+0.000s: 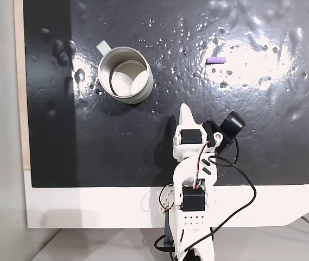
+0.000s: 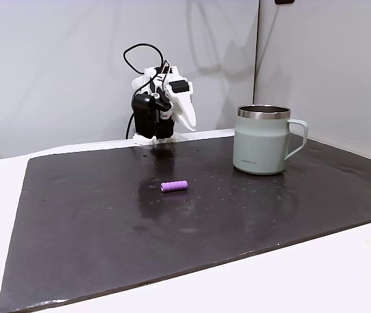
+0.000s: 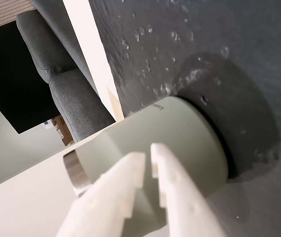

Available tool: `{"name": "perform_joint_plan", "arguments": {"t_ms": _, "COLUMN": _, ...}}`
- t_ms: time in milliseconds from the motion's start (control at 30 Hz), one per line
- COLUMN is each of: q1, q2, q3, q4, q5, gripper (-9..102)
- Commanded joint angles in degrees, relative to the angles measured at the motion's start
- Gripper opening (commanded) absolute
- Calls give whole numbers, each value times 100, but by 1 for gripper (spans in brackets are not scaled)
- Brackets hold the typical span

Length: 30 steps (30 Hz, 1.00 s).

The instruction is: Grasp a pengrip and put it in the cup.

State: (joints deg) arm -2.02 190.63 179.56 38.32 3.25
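Black mat (image 1: 116,157) covers most of white tabletop (image 1: 89,209) — surface glossy, w/ scattered water droplets (image 1: 197,32), densest toward far edge in a fixed view. Grey wall panels (image 2: 61,65) behind. Wrist view: grey sofa (image 3: 56,74) beyond tabletop edge — dark area beside it, unclear.
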Motion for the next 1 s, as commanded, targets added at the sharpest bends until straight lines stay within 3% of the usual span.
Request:
{"name": "perform_joint_plan", "arguments": {"t_ms": 0, "q1": -220, "q2": 62, "q3": 316, "q4": -211, "q5": -237, "gripper": 0}}
{"name": "perform_joint_plan", "arguments": {"t_ms": 400, "q1": -220, "q2": 62, "q3": 237, "q4": -211, "q5": -229, "gripper": 0}}
{"name": "perform_joint_plan", "arguments": {"t_ms": 633, "q1": -272, "q2": 0, "q3": -1011, "q4": 747, "q5": -536, "gripper": 0}}
{"name": "perform_joint_plan", "arguments": {"t_ms": 967, "q1": -97, "q2": -3524, "q3": -4456, "q4": 1758, "q5": -176, "gripper": 0}}
